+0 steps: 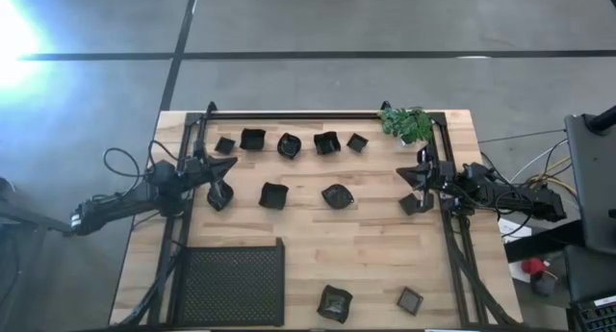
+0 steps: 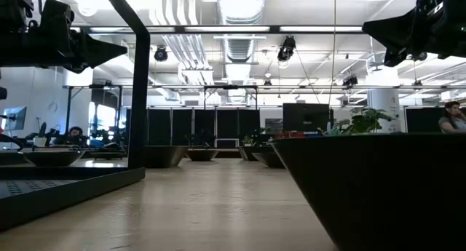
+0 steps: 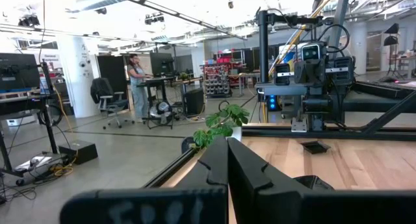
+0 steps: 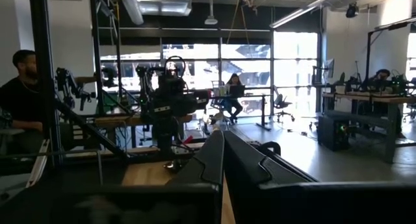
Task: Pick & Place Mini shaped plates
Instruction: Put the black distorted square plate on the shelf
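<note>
Left gripper (image 1: 229, 163) at table's left side, fingers pressed together, holding nothing; one mini plate (image 1: 219, 198) just below its tip, row of five mini shaped plates (image 1: 289, 143) beyond it along far edge. Right gripper (image 1: 408, 172) at right side, fingers likewise shut tight and empty; small square plate (image 1: 410, 204) close beside it, green plant (image 1: 406, 124) just past it. Two plates (image 1: 273, 194) between both grippers at mid-table. Black mesh tray (image 1: 231, 284) near front-left, two more plates (image 1: 335, 302) toward front edge.
</note>
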Available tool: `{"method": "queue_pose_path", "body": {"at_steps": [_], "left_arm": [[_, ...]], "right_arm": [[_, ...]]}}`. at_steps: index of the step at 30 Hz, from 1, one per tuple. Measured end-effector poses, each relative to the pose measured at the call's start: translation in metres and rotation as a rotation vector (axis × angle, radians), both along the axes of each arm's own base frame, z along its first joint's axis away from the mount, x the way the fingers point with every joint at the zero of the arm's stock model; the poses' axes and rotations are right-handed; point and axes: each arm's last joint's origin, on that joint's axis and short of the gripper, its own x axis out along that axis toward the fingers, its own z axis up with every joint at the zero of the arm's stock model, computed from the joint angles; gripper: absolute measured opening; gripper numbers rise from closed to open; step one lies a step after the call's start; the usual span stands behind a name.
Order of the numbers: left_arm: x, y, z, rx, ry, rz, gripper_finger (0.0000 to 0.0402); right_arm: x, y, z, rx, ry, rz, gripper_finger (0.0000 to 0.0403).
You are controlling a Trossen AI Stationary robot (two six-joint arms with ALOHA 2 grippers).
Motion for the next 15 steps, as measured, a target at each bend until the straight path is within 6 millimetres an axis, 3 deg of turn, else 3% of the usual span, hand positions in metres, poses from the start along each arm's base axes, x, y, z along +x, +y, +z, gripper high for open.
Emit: {"method": "queue_pose_path", "body": {"at_steps": [15], "left_arm": [[0.0000, 0.0000, 0.0000, 0.000, 0.000, 0.000, 0.0000]], "right_arm": [[0.0001, 0.0000, -0.0001, 0.002, 0.001, 0.001, 0.0008]]}}
